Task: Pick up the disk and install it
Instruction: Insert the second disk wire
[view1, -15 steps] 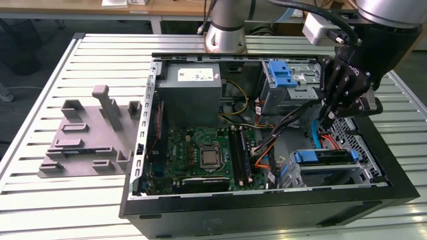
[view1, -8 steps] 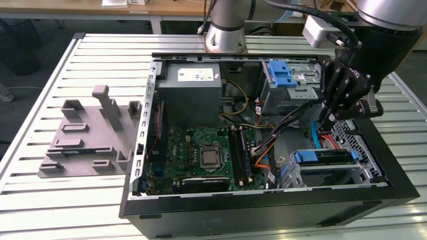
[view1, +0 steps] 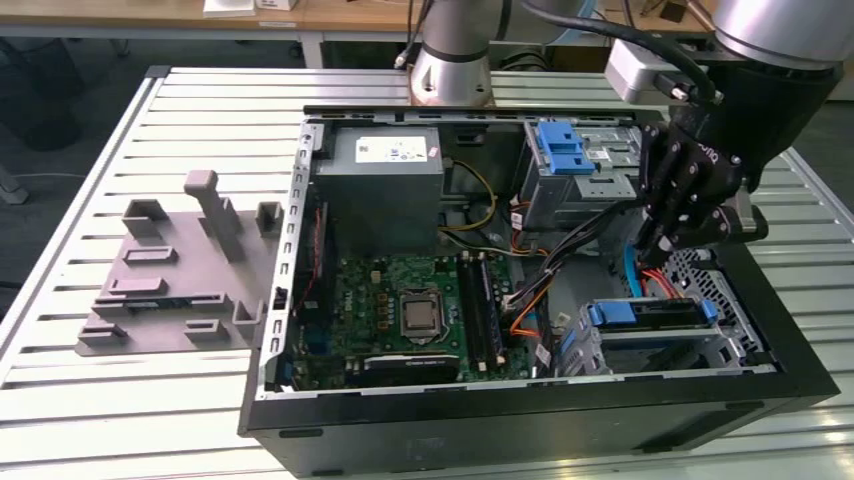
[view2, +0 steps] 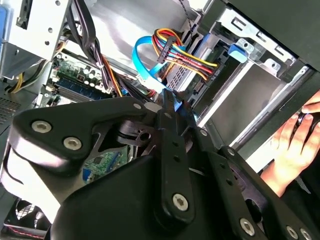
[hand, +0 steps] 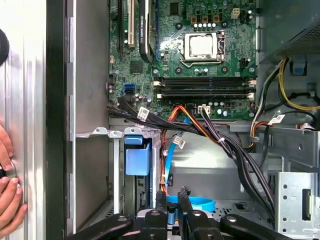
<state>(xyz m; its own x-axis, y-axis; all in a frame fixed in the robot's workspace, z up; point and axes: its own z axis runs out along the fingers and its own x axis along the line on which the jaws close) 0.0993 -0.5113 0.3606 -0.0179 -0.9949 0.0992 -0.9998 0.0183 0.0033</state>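
Disk: seated in the lower drive bay at the front corner of the open case, on the exterior view's right, with its blue carrier facing up. In the first wrist view, the same carrier is seen end-on inside the bay, beside the case wall.

The exterior view alone takes in the whole case on the slatted table, the power supply and a grey fixture lying right beside the case on the exterior view's left. A person's hand resting outside the case wall is shown in both wrist views.

The claw hangs inside the case just above the drive bay. It is slightly open. A blue cable loops right at the tip of the claw; in the second wrist view the cable runs down to the claw, but a hold on it cannot be confirmed.

The motherboard lies beyond the bay. A black cable bundle crosses between board and bay, near the claw.
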